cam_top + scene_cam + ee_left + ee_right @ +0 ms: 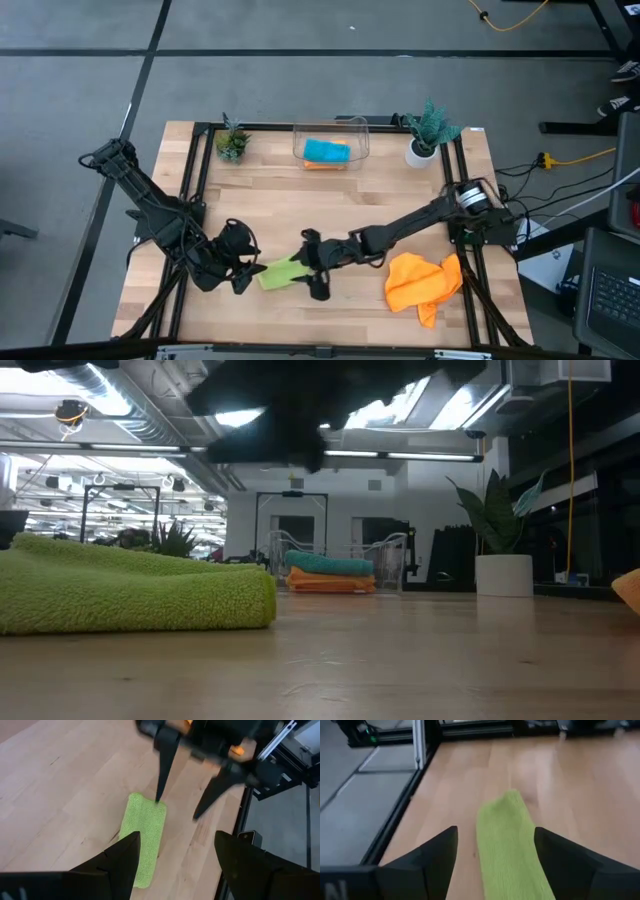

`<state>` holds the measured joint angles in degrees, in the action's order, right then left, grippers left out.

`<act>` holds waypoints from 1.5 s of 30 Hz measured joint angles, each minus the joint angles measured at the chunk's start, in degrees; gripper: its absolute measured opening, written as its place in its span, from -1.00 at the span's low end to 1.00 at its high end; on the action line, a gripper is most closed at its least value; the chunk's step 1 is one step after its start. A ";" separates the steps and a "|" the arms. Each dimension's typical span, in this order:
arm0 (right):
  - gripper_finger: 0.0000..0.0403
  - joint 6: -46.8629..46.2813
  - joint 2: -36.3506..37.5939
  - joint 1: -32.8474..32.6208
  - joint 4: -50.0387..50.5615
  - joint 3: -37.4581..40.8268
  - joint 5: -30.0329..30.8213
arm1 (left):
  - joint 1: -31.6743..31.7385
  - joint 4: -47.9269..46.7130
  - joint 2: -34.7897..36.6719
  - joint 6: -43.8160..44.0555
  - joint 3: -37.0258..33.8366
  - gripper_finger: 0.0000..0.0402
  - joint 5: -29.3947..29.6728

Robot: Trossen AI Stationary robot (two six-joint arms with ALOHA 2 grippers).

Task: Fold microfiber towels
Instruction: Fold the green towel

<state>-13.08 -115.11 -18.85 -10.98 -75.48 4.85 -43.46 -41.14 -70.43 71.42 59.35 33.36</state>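
A lime green microfiber towel [283, 272], folded into a narrow strip, lies flat on the wooden table [300, 210] near its front edge. My left gripper [175, 837] hangs open above the towel's left end. My right gripper [495, 832] is open too and hovers over the towel's right end, one finger on each side of the strip; in the low view its dark fingers [305, 455] hang clear above the towel [130, 585]. A crumpled orange towel [422, 283] lies at the front right. A folded teal towel [327, 150] on an orange one rests in the clear bin [330, 130].
The clear bin stands at the table's far middle, flanked by two small potted plants [232, 142] [428, 130]. Black frame rails [196, 170] run along the left and right sides. Bare wood lies between the bin and the grippers.
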 joint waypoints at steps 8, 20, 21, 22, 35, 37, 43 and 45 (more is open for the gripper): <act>0.31 1.81 -13.23 -0.07 -9.69 -8.05 0.19 | 0.00 -0.23 0.00 -0.04 0.00 0.23 0.12; 0.31 0.80 -26.99 -0.08 -13.68 -18.60 9.22 | 0.00 -0.30 0.00 -0.09 0.00 0.23 0.23; 0.31 -0.49 -27.86 0.06 -15.42 -18.54 9.24 | 0.00 -0.29 0.00 -0.09 0.00 0.23 0.23; 0.31 -1.80 -28.64 0.23 -16.86 -18.30 9.25 | 0.00 -0.30 0.00 -0.09 0.00 0.23 0.23; 0.31 -0.60 -28.99 0.63 -19.02 -17.94 8.82 | 0.00 -0.32 0.00 -0.09 0.00 0.23 0.23; 0.31 1.44 -26.77 0.63 -17.05 -17.89 8.80 | 0.00 -0.40 0.00 -0.09 0.00 0.23 0.23; 0.31 7.68 -17.42 1.10 -6.95 -18.06 10.93 | -0.01 -0.36 0.00 -1.07 0.00 0.23 0.23; 0.31 8.86 -15.16 1.18 -2.81 -18.00 10.93 | -0.01 -0.19 0.00 -1.07 0.00 0.23 0.19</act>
<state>-4.22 -130.27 -17.68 -13.78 -93.47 15.78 -43.47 -41.33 -70.43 70.35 59.35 33.55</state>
